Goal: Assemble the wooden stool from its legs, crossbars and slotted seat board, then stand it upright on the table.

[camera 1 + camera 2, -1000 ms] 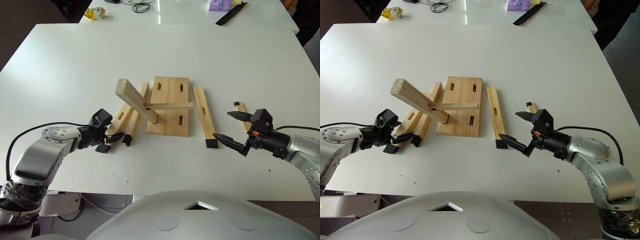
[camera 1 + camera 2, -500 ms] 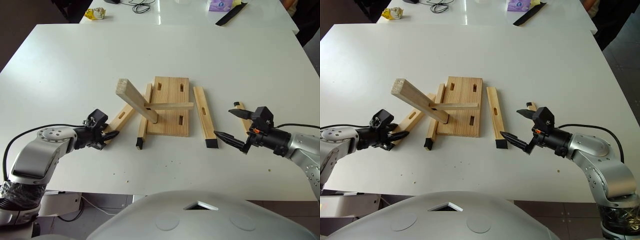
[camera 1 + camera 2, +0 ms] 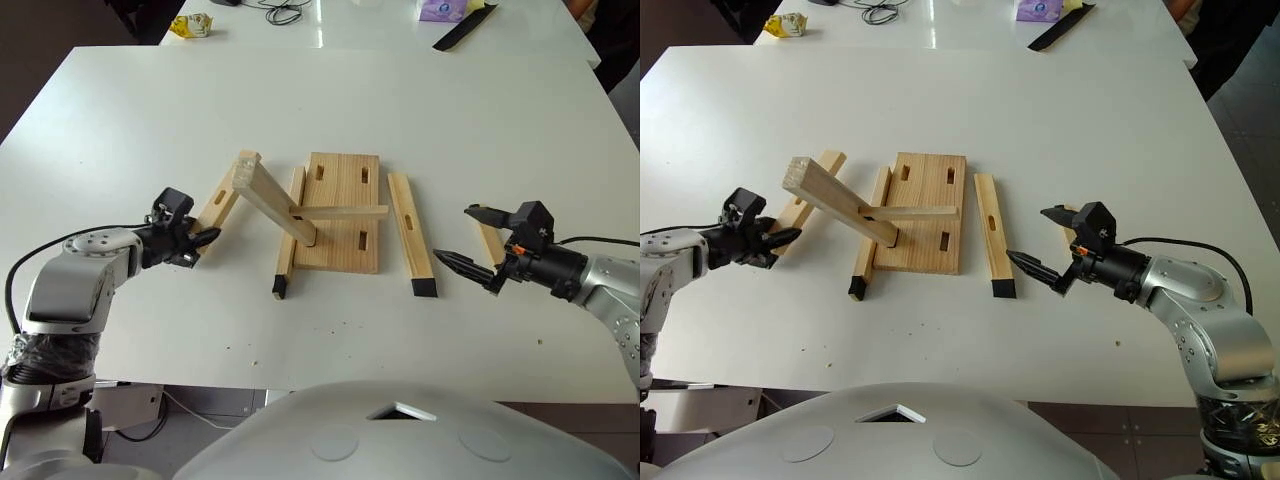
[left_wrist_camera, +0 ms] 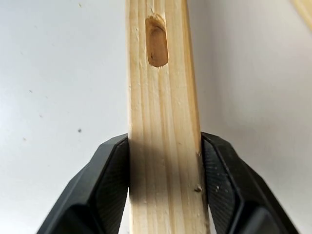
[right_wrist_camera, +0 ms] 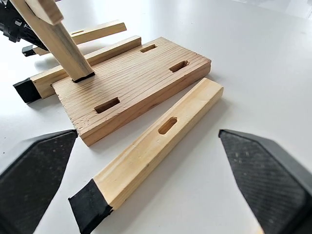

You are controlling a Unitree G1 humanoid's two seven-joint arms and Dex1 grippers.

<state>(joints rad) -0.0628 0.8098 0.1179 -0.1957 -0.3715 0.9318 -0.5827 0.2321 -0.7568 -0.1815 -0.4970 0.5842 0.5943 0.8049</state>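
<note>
**Leg pinched on the left, right fingers spread**

The right gripper (image 3: pixel 451 232) is nearest, low over the white table (image 3: pixel 330 100), with its two fingers wide apart and nothing between them. A short wooden bar (image 3: pixel 489 243) lies partly under it. On the other side, the left gripper (image 3: pixel 203 240) is pressed on the near end of a slotted leg (image 3: pixel 222 198). The left wrist view shows both black fingers tight against the sides of the wood. This leg runs away from the gripper at an angle, well to the left of the seat board (image 3: pixel 345 250).

The seat board lies flat in the middle of the table, slots facing up. A tilted leg (image 3: pixel 272 200) stands in its near left slot and leans to the left. A thin crossbar (image 3: pixel 345 211) goes from this leg across the board. A black-capped leg (image 3: pixel 289 228) lies along the left edge of the board. Another capped leg (image 3: pixel 410 232) lies just beside the right edge, between the board and the right gripper.

Farther back, on a second table, there are a yellow packet (image 3: pixel 190 26) and a dark cable (image 3: pixel 285 12).
</note>
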